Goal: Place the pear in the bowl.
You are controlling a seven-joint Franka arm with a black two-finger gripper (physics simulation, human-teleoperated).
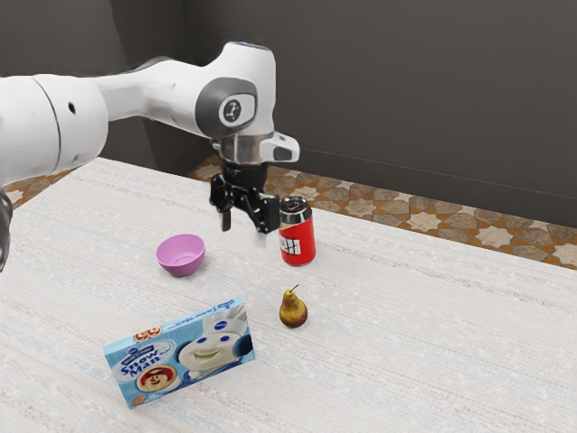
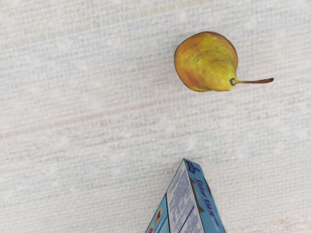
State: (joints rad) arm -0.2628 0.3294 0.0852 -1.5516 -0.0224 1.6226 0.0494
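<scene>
High over the table, my black gripper (image 1: 244, 227) hangs open, its two fingers apart with nothing between them. The yellow-brown pear (image 1: 293, 309) stands upright on the tabletop, stem up, below the gripper and toward the exterior view's right. In the wrist view the pear (image 2: 206, 62) is seen from above with its thin stem, touching nothing around it. A small pink bowl (image 1: 181, 255) sits toward the exterior view's left of the gripper; its visible inside holds nothing.
A red can (image 1: 297, 236) with a dark top stands behind the pear, close to the gripper in the exterior view. A blue Snow Man box (image 1: 183, 354) stands on its edge near the pear; the box (image 2: 206, 204) is also under my hand's camera. Table (image 1: 424, 352) surrounds them.
</scene>
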